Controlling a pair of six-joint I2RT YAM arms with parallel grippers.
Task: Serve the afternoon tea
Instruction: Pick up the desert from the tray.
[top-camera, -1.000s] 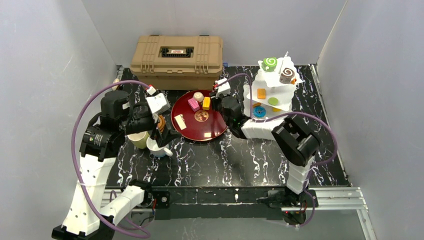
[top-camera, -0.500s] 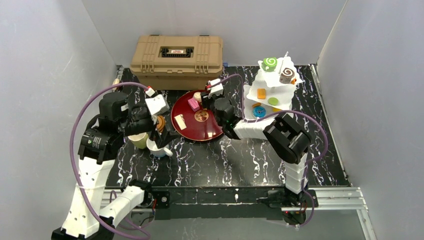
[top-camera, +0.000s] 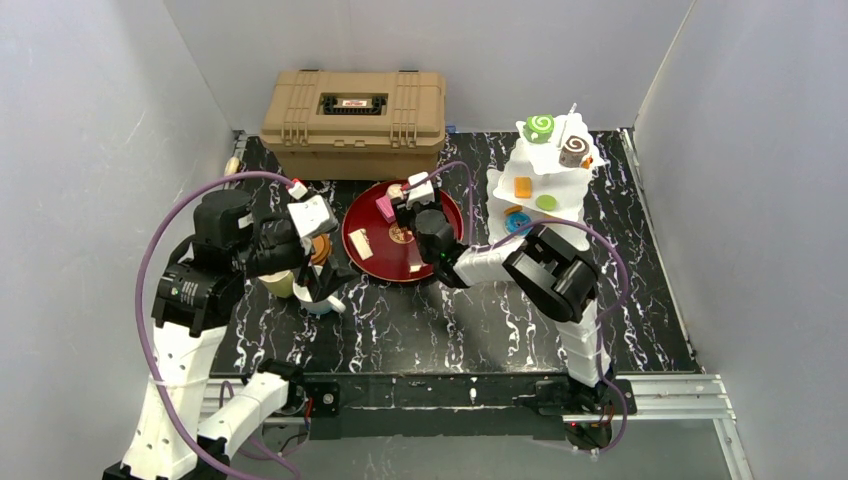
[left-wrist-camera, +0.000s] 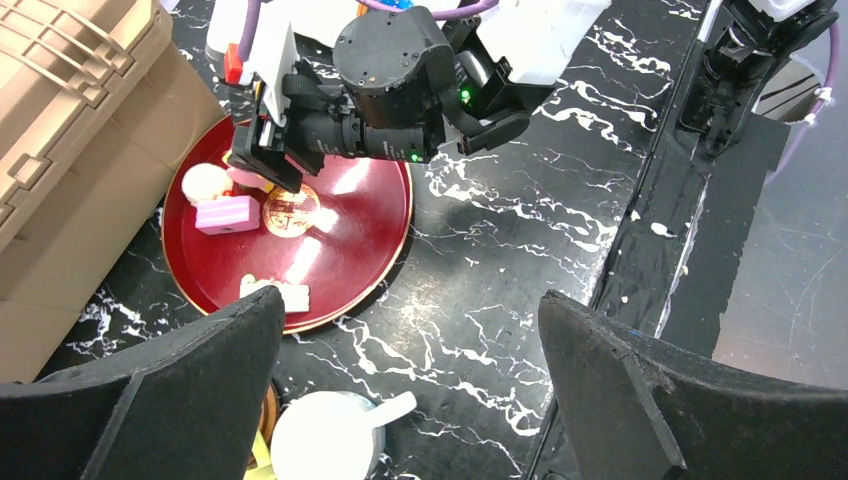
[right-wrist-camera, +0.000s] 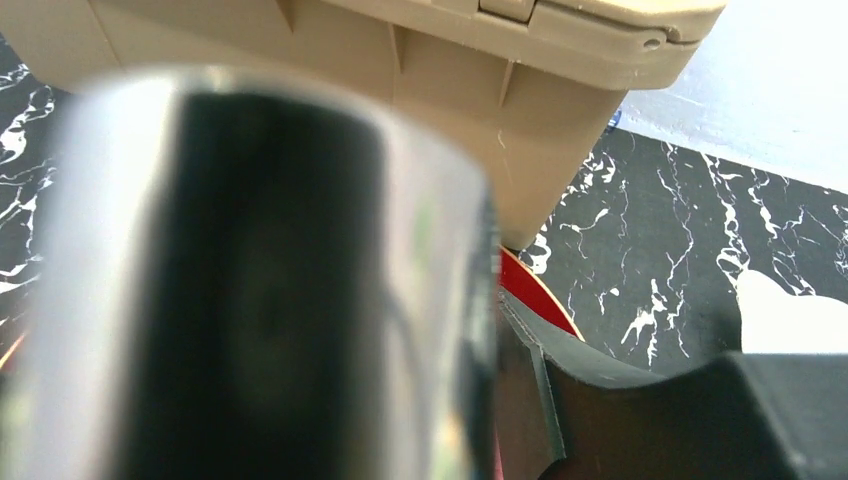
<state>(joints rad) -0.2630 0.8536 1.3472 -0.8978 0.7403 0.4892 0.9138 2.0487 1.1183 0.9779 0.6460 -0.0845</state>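
Where the right pincer (left-wrist-camera: 265, 168) now hangs: over the far half of the red tray (top-camera: 385, 265). A second ago it stood at the tray's 3 o'clock rim, so the arm has swung toward 9 o'clock.
Right pincer, state: the jaws have been widening, but whether they grip anything cannot be told. The right wrist view is filled by a blurred, shiny metal form (right-wrist-camera: 250, 280) close to the lens.
Yellow block: it lay bare on the tray a second ago and is now hidden beneath the right pincer.
Left pincer (left-wrist-camera: 410, 400): spread wide and empty, poised above the white mug (left-wrist-camera: 325, 440); it has barely shifted.
Meaning for the task: most likely a pastry is being set down or fetched on the tray. The mugs do not look served yet.
Pastries, position: the pink block (left-wrist-camera: 228, 213), cream ball (left-wrist-camera: 205, 182) and pale slice (left-wrist-camera: 275, 293) lie on the tray. More sit on the white tiered stand (top-camera: 568, 190) at the tray's 2 o'clock.
Mugs, position: the white mug, pale yellow mug (top-camera: 278, 283) and a brown coaster (top-camera: 320, 247) are crowded together at the tray's 9 o'clock.
Tray: round, with a raised rim and a glossy, lacquer-like red surface that reflects the lights.
Bench (top-camera: 480, 320): black with white marble veining, smooth.
Toolbox (top-camera: 352, 110): tan, ribbed and matte, apparently moulded plastic, at the tray's 12 o'clock.
Pastries, form: small, blocky or round, in flat bright colours.
Mugs, form: smooth, with a glazed look.
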